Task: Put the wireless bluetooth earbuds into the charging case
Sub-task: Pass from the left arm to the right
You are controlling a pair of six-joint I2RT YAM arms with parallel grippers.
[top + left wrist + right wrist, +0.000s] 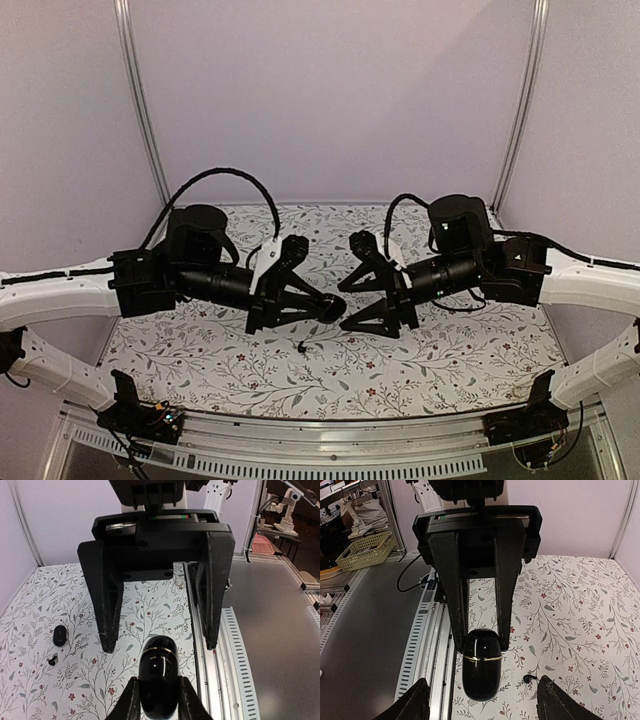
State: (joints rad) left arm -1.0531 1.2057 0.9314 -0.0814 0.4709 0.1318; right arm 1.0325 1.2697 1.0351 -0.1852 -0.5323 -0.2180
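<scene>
My left gripper (157, 700) is shut on a glossy black pebble-shaped charging case (159, 675) with a thin gold band. The case is closed and held in the air above the floral table. In the top view the left gripper (333, 305) meets my right gripper (352, 285) at mid-table. The right gripper (490, 705) is open wide and empty, its fingers either side of the case's free end (481, 667) without touching it. One tiny black earbud (526, 679) lies on the table below; it also shows in the left wrist view (51, 661) and the top view (302, 347).
A second small black piece (60, 635), possibly another earbud, lies on the cloth just beyond the first. The metal rail (220, 645) runs along the table's near edge. Pale walls and metal posts (140, 110) close in the back and sides.
</scene>
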